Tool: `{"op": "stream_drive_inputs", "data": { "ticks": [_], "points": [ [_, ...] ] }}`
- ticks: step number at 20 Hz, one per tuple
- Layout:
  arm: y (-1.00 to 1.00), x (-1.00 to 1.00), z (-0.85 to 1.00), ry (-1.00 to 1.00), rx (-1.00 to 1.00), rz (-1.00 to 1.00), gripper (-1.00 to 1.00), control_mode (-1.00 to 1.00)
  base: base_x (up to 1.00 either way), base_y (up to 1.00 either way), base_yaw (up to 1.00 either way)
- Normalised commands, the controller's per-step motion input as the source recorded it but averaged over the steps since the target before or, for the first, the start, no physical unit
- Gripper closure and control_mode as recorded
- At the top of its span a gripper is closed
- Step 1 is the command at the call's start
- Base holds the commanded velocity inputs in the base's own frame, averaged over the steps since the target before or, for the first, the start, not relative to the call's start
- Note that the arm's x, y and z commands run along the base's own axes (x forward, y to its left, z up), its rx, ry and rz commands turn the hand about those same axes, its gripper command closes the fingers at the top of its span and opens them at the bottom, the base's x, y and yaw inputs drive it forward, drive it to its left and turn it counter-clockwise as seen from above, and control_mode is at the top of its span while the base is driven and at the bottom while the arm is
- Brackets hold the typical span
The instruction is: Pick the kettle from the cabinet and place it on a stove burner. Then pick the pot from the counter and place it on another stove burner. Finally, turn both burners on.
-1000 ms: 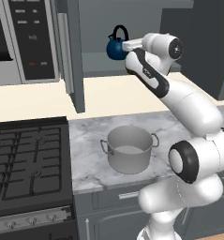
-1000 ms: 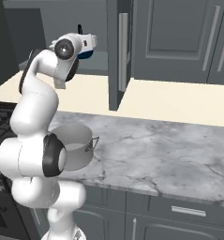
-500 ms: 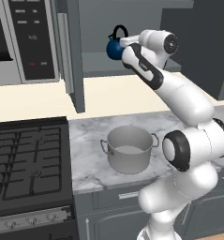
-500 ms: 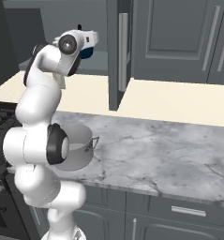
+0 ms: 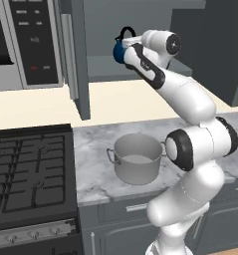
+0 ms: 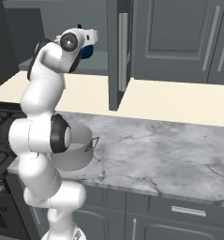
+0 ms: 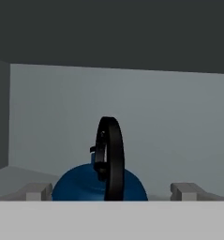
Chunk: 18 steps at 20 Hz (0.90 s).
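Arm reached further into cabinet (image 5: pixel 140 30); tool (image 7: pixel 111 190) fingers apart, flanking kettle (image 7: pixel 100 186) on shelf, lined up with its handle for grasp. Pot (image 5: pixel 137 158) on worktop (image 5: pixel 95 164).

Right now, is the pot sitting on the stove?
No, the pot stands on the marble counter, beside the stove.

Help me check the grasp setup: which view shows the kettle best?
The hand view: the kettle sits centred between the open fingertips, its black handle upright and edge-on. In the left base view the kettle is small and partly behind the arm. In the right base view just a blue sliver peeks out behind the wrist.
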Motion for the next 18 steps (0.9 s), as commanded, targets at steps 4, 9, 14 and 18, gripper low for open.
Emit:
{"op": "stream_drive_inputs", "data": {
  "ticks": [4,9,14,18],
  "points": [
    [0.0,0.18,0.0,0.0,0.0,0.0,-1.0,-1.0,0.0,0.0,0.0],
    [0.0,0.16,0.0,0.0,0.0,0.0,-1.0,-1.0,0.0,0.0,0.0],
    [0.0,0.14,0.0,-0.01,0.0,0.01,-1.0,-1.0,0.0,0.0,0.0],
    [0.0,0.19,0.0,0.0,0.0,0.01,-1.0,-1.0,0.0,0.0,0.0]
  ]
}}
